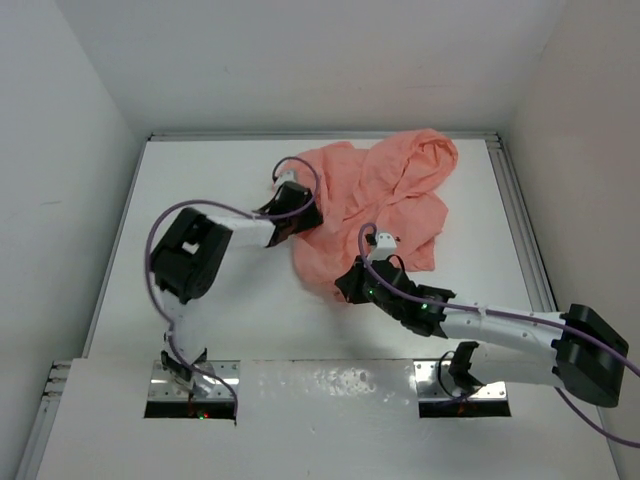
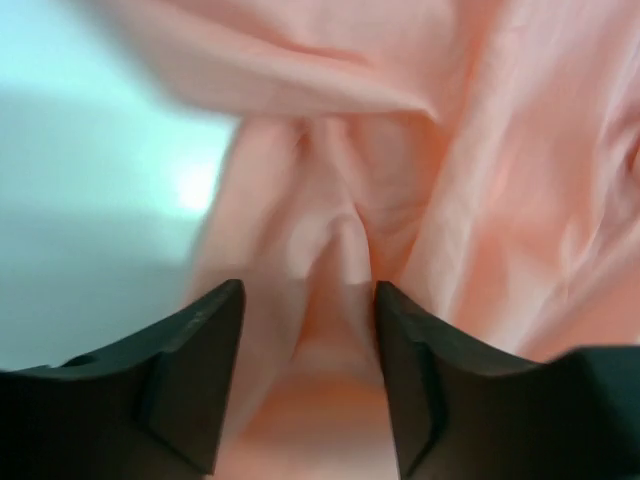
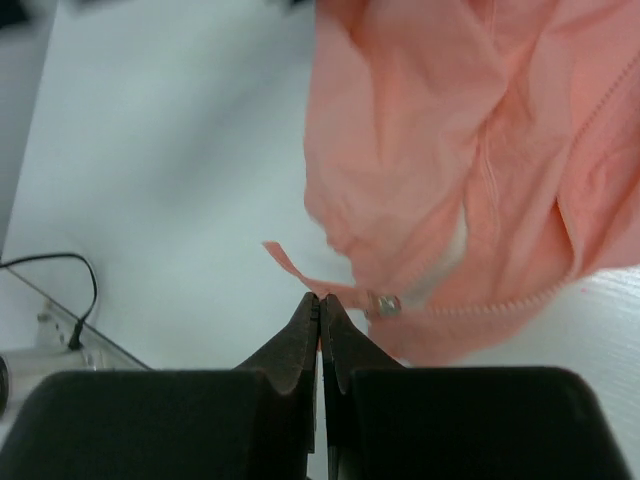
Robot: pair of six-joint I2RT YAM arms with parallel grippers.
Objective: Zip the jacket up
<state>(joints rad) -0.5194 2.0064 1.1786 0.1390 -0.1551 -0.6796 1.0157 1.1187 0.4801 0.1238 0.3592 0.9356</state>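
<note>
The salmon-pink jacket [image 1: 385, 195] lies crumpled at the back middle of the white table. My left gripper [image 1: 297, 207] is at its left edge; in the left wrist view the gripper [image 2: 308, 295] is open, with a raised fold of jacket fabric [image 2: 480, 180] between the fingers. My right gripper [image 1: 350, 283] is at the jacket's near edge. In the right wrist view it [image 3: 320, 298] is shut on a thin pink strip [image 3: 290, 265] beside the metal zipper slider [image 3: 385, 305]. The jacket [image 3: 420, 130] and zipper teeth [image 3: 500, 305] run off to the right.
White walls enclose the table on three sides. A metal rail [image 1: 520, 220] runs along the right edge. A dark cable [image 3: 60, 262] and a mounting plate [image 1: 190, 385] lie at the near edge. Bare table [image 1: 220, 310] lies left of the jacket.
</note>
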